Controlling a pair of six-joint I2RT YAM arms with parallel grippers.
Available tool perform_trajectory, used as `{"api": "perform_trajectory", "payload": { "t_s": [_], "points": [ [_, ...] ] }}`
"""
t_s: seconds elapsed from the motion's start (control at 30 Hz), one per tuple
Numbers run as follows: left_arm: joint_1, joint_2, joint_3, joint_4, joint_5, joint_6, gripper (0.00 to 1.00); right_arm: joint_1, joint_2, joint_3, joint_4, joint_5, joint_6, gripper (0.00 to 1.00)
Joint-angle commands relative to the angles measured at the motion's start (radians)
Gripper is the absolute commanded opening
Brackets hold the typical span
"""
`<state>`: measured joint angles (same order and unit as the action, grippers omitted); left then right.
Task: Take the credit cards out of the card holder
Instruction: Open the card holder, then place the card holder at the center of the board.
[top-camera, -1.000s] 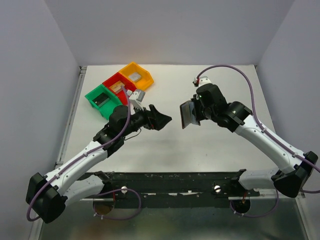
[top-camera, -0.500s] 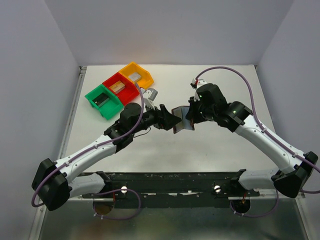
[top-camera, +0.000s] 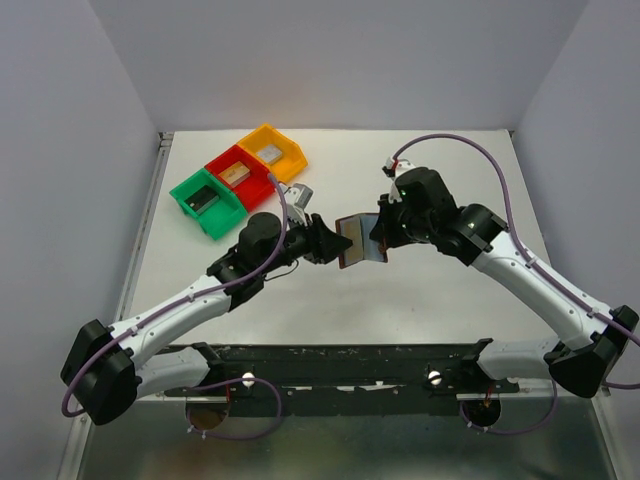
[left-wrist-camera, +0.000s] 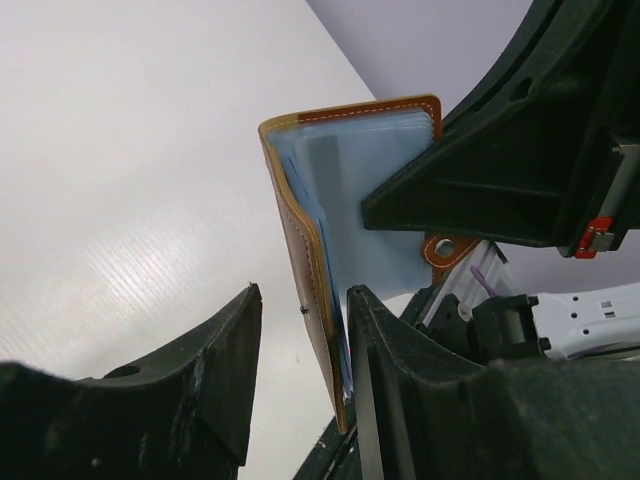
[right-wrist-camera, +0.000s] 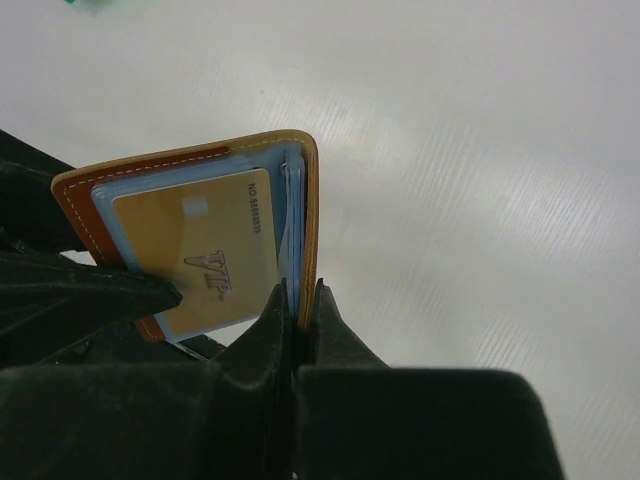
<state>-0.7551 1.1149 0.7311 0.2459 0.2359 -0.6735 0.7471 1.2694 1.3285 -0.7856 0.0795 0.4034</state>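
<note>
Nothing is out yet, as far as I can see. The card holder (top-camera: 361, 241) is up off the table (top-camera: 420, 300), hanging over its middle and spread partly open like a book. The right gripper (top-camera: 383, 232), reaching in from about four o'clock, has its jaws pinched tight on one leather flap near the fold. The left gripper (top-camera: 335, 243) comes from eight o'clock. Its jaws are half closed and straddle the other flap, with a gap showing on the outer side, so I'd say it has no firm hold there.

The right wrist view shows a gold card (right-wrist-camera: 200, 258) seated in its light-blue pocket. The other pockets are too edge-on for me to tell what they hold. I see no loose cards on the table.

Over at ten o'clock sit the green, red and yellow bins (top-camera: 217, 163), with small blocks inside, well apart from all this.

My judgement is that this is only the setting-up, bracing the holder open. Every card remains to be drawn out.
</note>
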Motion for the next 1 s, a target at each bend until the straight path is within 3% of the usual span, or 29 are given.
{"api": "perform_trajectory", "payload": {
  "t_s": [0.0, 0.07, 0.13, 0.27, 0.37, 0.53, 0.67, 0.8, 0.87, 0.9, 0.97],
  "points": [
    [-0.006, -0.05, -0.025, 0.003, -0.043, 0.028, 0.5, 0.008, -0.025, -0.011, 0.034, -0.032, 0.017, 0.0],
    [-0.006, -0.053, -0.035, 0.007, -0.05, 0.034, 0.49, 0.006, -0.027, -0.012, 0.04, -0.046, 0.02, 0.0],
    [-0.006, -0.058, -0.053, 0.029, -0.05, 0.04, 0.4, 0.006, -0.028, -0.02, 0.052, -0.063, 0.018, 0.0],
    [-0.006, -0.066, -0.064, 0.029, -0.053, 0.06, 0.14, 0.006, -0.039, -0.025, 0.059, -0.07, 0.006, 0.01],
    [-0.007, -0.072, -0.052, -0.037, -0.098, 0.071, 0.01, 0.006, -0.051, -0.023, 0.045, -0.057, -0.009, 0.18],
    [-0.006, -0.102, -0.042, -0.167, -0.196, 0.086, 0.0, 0.005, -0.091, -0.026, -0.006, 0.032, -0.058, 0.49],
    [-0.007, -0.112, -0.029, -0.287, -0.302, 0.107, 0.0, 0.006, -0.113, -0.028, -0.032, 0.12, -0.112, 0.56],
    [-0.004, -0.089, -0.044, -0.289, -0.351, 0.082, 0.0, 0.006, -0.217, -0.191, 0.229, 0.019, -0.158, 0.6],
    [-0.004, -0.044, -0.047, -0.281, -0.369, 0.08, 0.0, 0.006, -0.28, -0.334, 0.433, -0.017, -0.128, 0.85],
    [-0.004, -0.02, -0.048, -0.272, -0.365, 0.089, 0.0, -0.002, -0.274, -0.36, 0.459, -0.021, -0.083, 0.93],
    [-0.004, 0.02, -0.048, -0.251, -0.348, 0.104, 0.0, -0.017, -0.211, -0.333, 0.428, -0.111, -0.071, 0.96]
  ]
}}
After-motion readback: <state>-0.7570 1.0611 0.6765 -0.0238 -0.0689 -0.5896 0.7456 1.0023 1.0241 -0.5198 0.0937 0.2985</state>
